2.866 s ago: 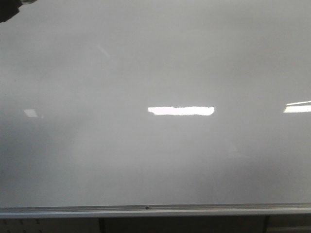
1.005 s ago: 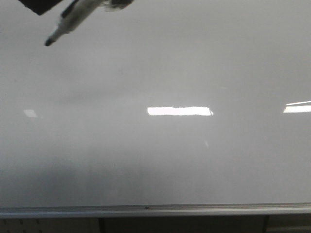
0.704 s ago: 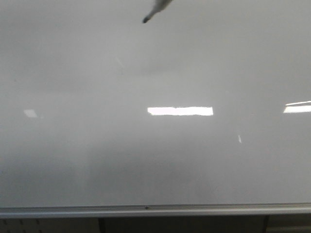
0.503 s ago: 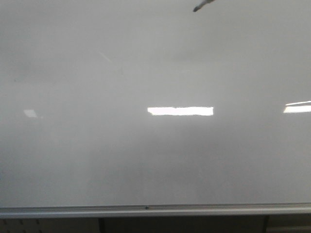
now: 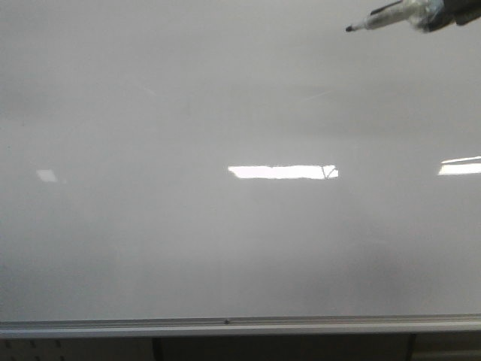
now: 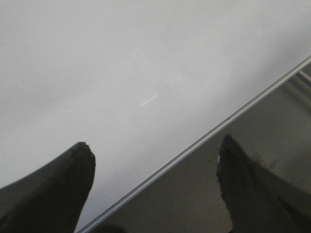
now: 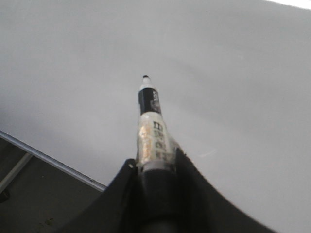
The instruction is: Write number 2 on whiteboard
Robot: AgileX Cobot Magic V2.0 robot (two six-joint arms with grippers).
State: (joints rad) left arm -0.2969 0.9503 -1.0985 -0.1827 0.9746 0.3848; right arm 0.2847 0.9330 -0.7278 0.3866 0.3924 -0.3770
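The whiteboard [image 5: 225, 248] is glossy white-grey and fills almost the whole front view; it also shows in the left wrist view [image 6: 97, 58] and the right wrist view [image 7: 233, 73]. No number 2 shows on it. My right gripper [image 7: 155, 158] is shut on a marker [image 7: 151, 126] with a black tip. In the front view the marker [image 5: 383, 19] comes in from the top right corner, and its tip points left, above the board. My left gripper [image 6: 155, 143] is open and empty over the board's edge.
A silver edge rail [image 5: 225, 325] runs along the board's near side and also shows in the left wrist view [image 6: 194, 145] and the right wrist view [image 7: 48, 158]. Bright light reflections [image 5: 278, 171] lie on the board, with a tiny dark mark [image 5: 328, 171] at one end.
The marker has swept from the upper left across the top of the front view to the upper right. The tiny dark mark by the reflection is new.
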